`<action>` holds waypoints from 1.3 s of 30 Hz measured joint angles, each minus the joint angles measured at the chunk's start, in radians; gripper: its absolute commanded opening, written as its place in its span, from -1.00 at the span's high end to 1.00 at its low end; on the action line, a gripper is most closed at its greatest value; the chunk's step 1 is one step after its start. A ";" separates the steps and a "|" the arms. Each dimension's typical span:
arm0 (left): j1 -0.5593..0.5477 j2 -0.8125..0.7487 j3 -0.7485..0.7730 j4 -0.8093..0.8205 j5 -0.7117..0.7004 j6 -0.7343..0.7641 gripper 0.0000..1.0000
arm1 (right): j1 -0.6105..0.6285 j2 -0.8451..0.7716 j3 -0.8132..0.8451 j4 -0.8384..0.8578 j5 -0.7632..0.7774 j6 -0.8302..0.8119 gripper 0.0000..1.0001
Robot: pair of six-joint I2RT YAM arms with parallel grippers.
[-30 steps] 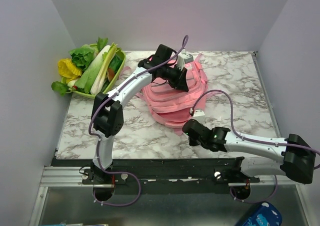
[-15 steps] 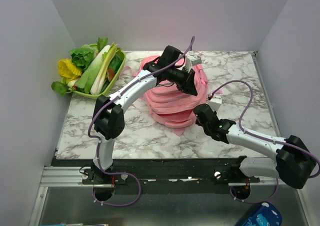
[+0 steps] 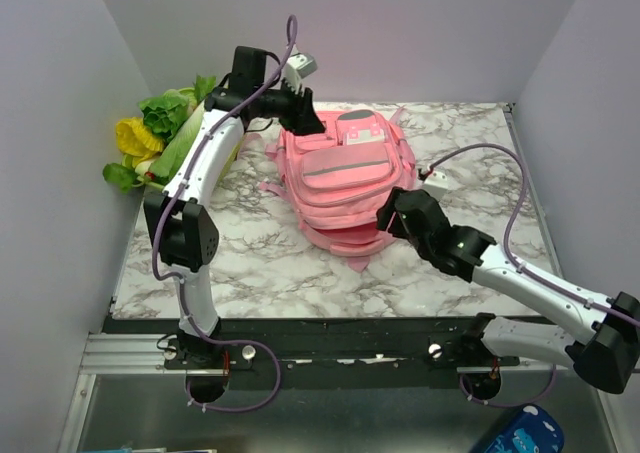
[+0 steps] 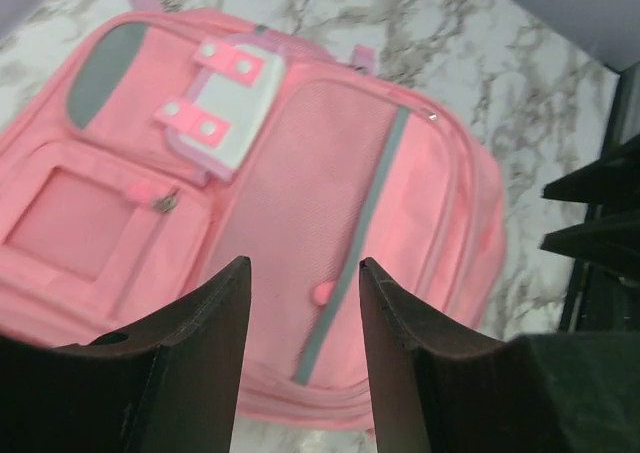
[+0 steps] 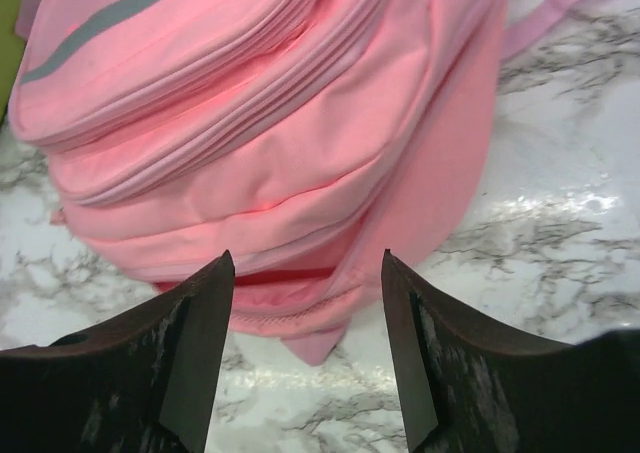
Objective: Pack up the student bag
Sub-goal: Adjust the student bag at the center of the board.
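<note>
With left claw [image 4: 300,268] and right claw [image 5: 307,263] both apart and empty, we judge the mid-frame student bag [image 3: 345,183] is already unzipped

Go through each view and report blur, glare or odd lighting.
Top external: soft, even light, all sharp; there is a faint pink cast on the back wall. Left wrist: backpack sharp in the middle, the left tool dark and soft-edged. Right wrist: white glare on the marble table beside the backpack; the right tool dark, blurred.
</note>
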 measured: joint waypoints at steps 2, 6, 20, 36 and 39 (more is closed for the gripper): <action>0.059 -0.003 -0.011 -0.010 -0.020 0.066 -0.10 | 0.019 0.020 0.014 0.006 -0.043 0.003 -0.35; 0.102 0.019 -0.042 -0.006 -0.051 0.113 -0.16 | 0.092 0.100 0.013 0.022 -0.113 0.014 -0.33; 0.060 0.127 -0.245 0.222 -0.127 0.104 -0.21 | 0.211 0.384 0.015 0.091 -0.254 0.055 -0.10; 0.025 -0.053 -0.537 0.275 -0.117 0.226 -0.21 | -0.056 0.407 -0.036 0.079 -0.261 0.106 0.02; 0.006 -0.073 -0.556 0.244 -0.112 0.243 -0.21 | -0.100 0.391 -0.036 0.063 -0.226 0.095 -0.04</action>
